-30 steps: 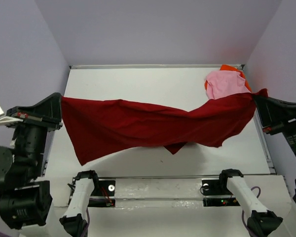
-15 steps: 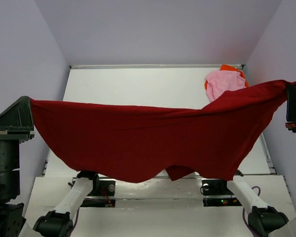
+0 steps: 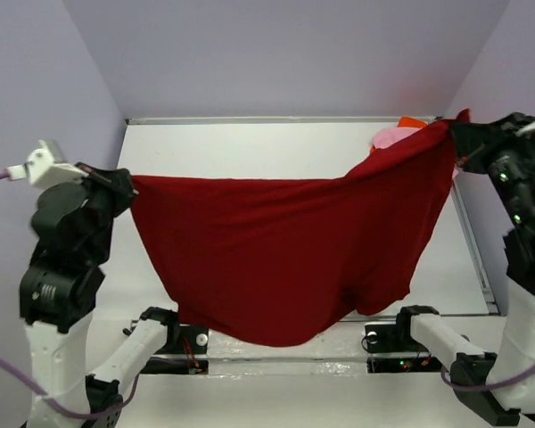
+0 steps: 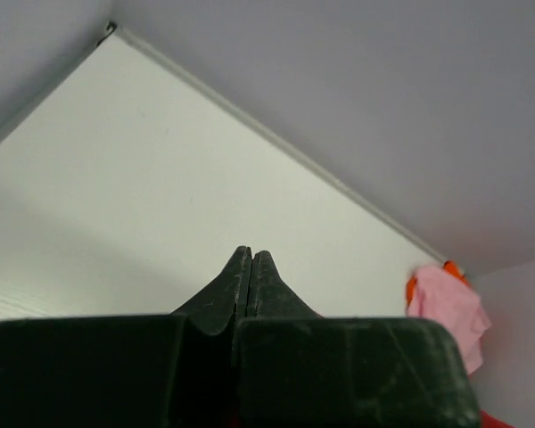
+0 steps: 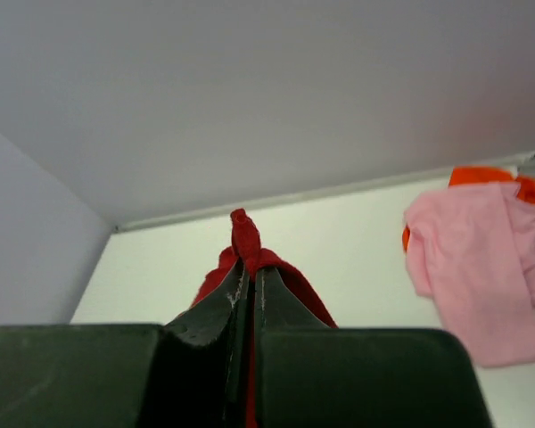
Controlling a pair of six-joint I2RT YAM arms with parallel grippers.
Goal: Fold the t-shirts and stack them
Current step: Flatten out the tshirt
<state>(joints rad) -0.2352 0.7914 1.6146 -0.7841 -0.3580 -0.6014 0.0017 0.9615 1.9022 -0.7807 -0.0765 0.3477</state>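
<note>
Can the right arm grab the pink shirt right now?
Probably not yet. The pink shirt lies close by on the orange shirt, but the right gripper is shut on the dark red shirt, stretched in the air across to the left gripper. It would have to let go first.

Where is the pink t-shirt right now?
In the top view the pink t-shirt lies at the far right corner of the table, over the orange t-shirt, partly hidden behind the hanging dark red t-shirt.

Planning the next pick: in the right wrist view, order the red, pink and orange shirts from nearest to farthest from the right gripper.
1. Red shirt, in the fingers.
2. Pink shirt, to the right.
3. Orange shirt, peeking out behind pink.
</note>
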